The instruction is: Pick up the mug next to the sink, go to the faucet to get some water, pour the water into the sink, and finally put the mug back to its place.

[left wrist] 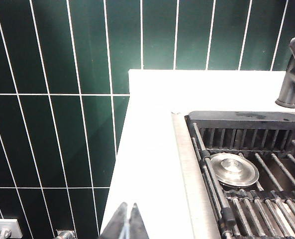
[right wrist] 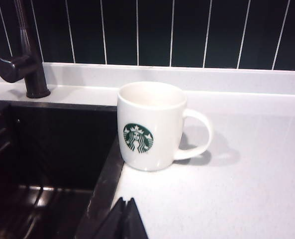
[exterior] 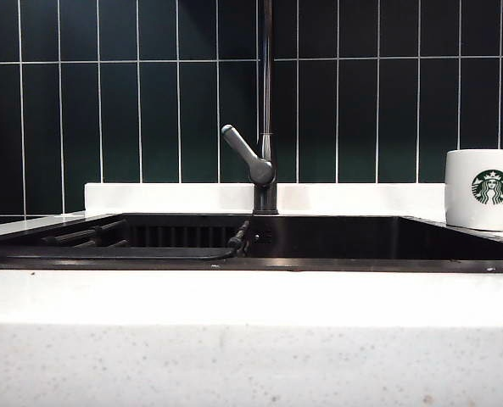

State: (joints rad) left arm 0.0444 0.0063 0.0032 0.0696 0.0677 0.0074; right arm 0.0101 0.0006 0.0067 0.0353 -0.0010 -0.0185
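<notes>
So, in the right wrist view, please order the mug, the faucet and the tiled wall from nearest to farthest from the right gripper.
From the shut right gripper:
1. mug, upright on the counter beside the sink's corner.
2. faucet, behind the sink.
3. tiled wall, at the back.

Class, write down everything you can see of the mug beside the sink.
The mug is white, glossy like ceramic, wide and cylindrical, with a round green siren logo on its side and a loop handle on the side away from the sink. It stands upright and looks empty on the white countertop, its base at the sink's dark rim. Nothing grips it.
</notes>
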